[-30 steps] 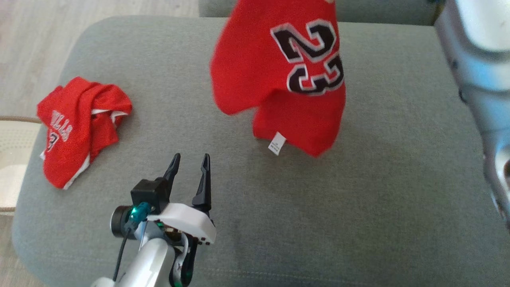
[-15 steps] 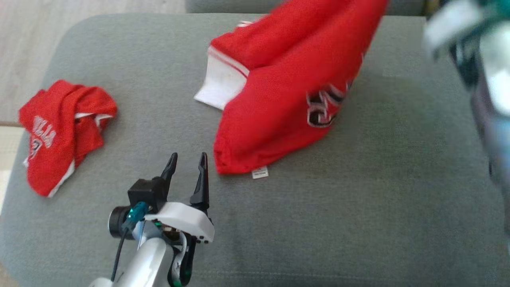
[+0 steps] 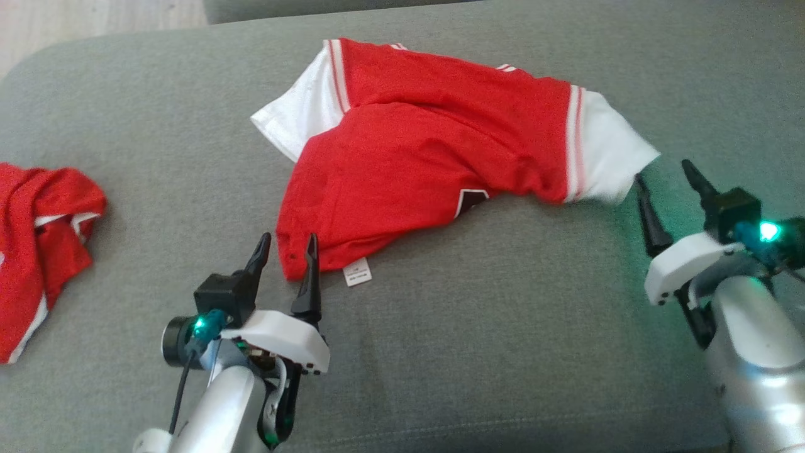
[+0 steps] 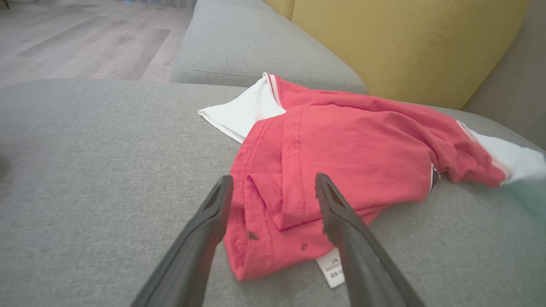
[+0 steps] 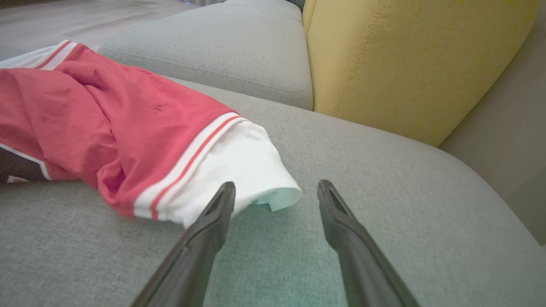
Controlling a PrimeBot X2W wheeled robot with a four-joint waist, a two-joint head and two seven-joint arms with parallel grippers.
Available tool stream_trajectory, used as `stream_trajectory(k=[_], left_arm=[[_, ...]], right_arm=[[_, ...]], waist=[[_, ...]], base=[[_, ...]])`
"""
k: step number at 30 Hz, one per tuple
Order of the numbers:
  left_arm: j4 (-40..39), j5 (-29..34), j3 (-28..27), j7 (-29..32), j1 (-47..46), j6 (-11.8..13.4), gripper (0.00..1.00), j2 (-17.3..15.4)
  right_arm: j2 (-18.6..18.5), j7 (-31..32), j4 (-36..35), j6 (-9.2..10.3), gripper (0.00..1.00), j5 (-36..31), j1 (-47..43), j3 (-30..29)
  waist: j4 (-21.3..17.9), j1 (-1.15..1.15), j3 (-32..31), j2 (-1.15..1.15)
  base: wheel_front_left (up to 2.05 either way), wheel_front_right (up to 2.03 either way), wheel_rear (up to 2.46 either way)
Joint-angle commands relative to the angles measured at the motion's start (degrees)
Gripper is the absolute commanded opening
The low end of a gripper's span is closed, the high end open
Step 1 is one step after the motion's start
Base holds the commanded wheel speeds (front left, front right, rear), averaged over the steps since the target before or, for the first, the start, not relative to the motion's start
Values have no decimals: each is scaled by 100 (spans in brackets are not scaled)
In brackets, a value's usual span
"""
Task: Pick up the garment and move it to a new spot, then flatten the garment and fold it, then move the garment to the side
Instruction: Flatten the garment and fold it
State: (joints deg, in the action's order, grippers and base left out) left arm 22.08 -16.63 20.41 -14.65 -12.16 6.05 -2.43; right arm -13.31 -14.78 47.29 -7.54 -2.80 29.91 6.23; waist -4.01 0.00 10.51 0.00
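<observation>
Dropped shirt (image 3: 427, 157) now rumpled on cushion (image 3: 503, 352).
Left gripper (image 3: 288, 239) wide at its hem (image 3: 339, 255), right gripper (image 3: 661, 171) wide by its sleeve (image 3: 607, 151) (bare cushion nearer).

Garment (image 3: 427, 163) lies on seat cushion (image 3: 503, 365), twd the rear. 2nd garment (image 3: 38, 239) well left of it, same cushion. L gripper (image 3: 287, 239) at garment's front-left corner; R gripper (image 3: 661, 171) just beside its right sleeve.

This looks like a home living room. A wide grey woven-fabric sofa seat (image 4: 85, 170) adjoins a second grey seat cushion (image 5: 213, 47), backed by a mustard-yellow upholstered back cushion (image 4: 405, 47), with a pale wood-plank floor (image 4: 76, 38) beyond the sofa.
</observation>
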Motion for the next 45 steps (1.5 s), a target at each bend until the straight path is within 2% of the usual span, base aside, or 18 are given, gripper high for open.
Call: stream_trajectory(k=[1, 6, 13, 18, 24, 34, 41, 42, 44, 45], left_arm=[[-128, 76, -209, -35, -243, -3, 100, -44], [39, 92, -243, -35, -556, -51, 100, -44], [580, -61, -206, -35, -1386, -190, 100, -44], [1382, -419, -162, -35, -2191, -480, 100, -44], [2424, -1026, -192, 1, -2961, -802, 100, -44], [3775, -1441, -300, 86, -3760, -1040, 100, -47], [4066, -1682, 21, 164, -3890, -1223, 100, -46], [4077, -1708, 102, 185, -3899, -1243, 86, -45], [4075, -1765, 247, 191, -3919, -1273, 45, -45], [4080, -1740, 338, 177, -3936, -1280, 19, -45]], right_arm=[[67, -21, -265, 5, 100, -49, -42, -18], [377, -21, -696, 5, 100, -111, -257, -286], [668, -21, -1052, 5, 100, -129, -353, -276], [827, -21, -1182, 5, 100, -95, -283, -75], [917, -21, -1329, 5, 100, 6, -190, 102], [983, -22, -1579, 5, 100, 88, -157, 153], [1007, -22, -1554, 5, 100, 114, -139, 163], [1010, -22, -1547, 5, 100, 122, -134, 174], [1015, -22, -1531, 5, 100, 141, -118, 199], [1018, -22, -1525, 5, 100, 150, -110, 205]], waist=[[-83, 0, 13, 0], [-225, 0, 124, 0], [-371, 0, 330, 0], [-602, 0, 511, 0], [-836, 0, 709, 0], [-936, 0, 926, 0], [-911, 0, 925, 0], [-910, 0, 924, 0], [-910, 0, 926, 0], [-908, 0, 922, 0]], base=[[0, 0, 0], [0, 0, 0], [0, 0, 0], [0, 0, 0], [0, 0, 0], [0, 0, 0], [0, 0, 0], [0, 0, 0], [0, 0, 0], [0, 0, 0]])
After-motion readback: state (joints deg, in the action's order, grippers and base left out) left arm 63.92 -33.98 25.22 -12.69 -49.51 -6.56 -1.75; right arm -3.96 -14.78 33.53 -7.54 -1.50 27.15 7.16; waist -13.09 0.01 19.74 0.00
